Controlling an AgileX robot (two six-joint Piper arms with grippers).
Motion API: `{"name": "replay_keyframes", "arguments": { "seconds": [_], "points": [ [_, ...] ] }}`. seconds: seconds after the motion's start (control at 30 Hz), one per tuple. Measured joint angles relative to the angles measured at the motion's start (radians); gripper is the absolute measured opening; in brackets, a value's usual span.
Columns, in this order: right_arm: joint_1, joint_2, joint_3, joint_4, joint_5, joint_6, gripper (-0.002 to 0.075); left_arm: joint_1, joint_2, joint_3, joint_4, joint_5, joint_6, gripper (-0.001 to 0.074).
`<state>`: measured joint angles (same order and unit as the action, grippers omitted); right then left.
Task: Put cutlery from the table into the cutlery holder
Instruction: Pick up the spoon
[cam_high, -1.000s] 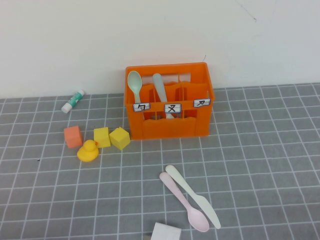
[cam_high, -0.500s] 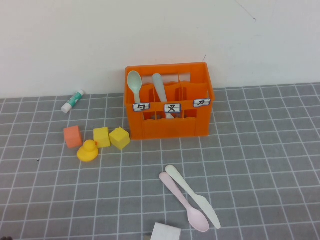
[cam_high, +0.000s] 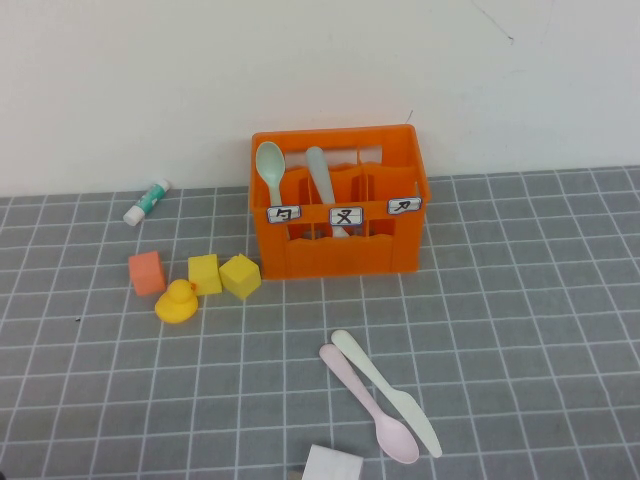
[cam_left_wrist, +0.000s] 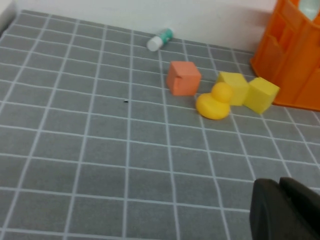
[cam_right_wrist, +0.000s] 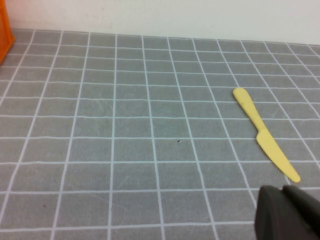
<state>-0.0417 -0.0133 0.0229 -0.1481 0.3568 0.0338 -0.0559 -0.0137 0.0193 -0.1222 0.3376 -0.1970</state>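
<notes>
The orange cutlery holder (cam_high: 340, 250) stands at the back of the table (cam_high: 520, 300). A mint green spoon (cam_high: 269, 165) and a grey fork (cam_high: 320, 175) stand inside it. A pale pink spoon (cam_high: 368, 402) and a cream-white knife (cam_high: 385, 390) lie side by side in front of it. Neither gripper shows in the high view. My left gripper (cam_left_wrist: 279, 182) is shut and empty, raised over the table. My right gripper (cam_right_wrist: 282, 189) is shut and empty, raised over the table, with a yellow knife (cam_right_wrist: 265, 132) lying alone beyond it.
Left of the holder lie an orange cube (cam_high: 146, 272), two yellow cubes (cam_high: 222, 274), a yellow duck (cam_high: 177, 302) and a white-green tube (cam_high: 147, 201). A white block (cam_high: 332, 464) sits at the front edge. A white wall backs the table.
</notes>
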Motion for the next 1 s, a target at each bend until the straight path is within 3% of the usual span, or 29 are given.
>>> {"name": "replay_keyframes", "arguments": {
  "seconds": [0.23, 0.5, 0.73, 1.0],
  "points": [
    [0.000, 0.000, -0.002, 0.042, 0.000, 0.012, -0.0003, 0.037, 0.000, 0.000, 0.023, 0.000, 0.000, -0.0001],
    [0.000, 0.000, 0.002, 0.595, 0.013, 0.253, -0.0003, 0.037, 0.000, 0.000, 0.027, 0.000, 0.000, -0.0001],
    [0.000, 0.000, 0.005, 0.627, 0.004, 0.243, -0.0003, 0.037, 0.000, 0.000, 0.030, 0.002, 0.000, -0.0001],
    [0.002, 0.000, 0.005, 0.598, -0.164, 0.206, -0.0003, 0.037, 0.000, 0.000, 0.030, 0.002, 0.000, -0.0001]
  ]
}}
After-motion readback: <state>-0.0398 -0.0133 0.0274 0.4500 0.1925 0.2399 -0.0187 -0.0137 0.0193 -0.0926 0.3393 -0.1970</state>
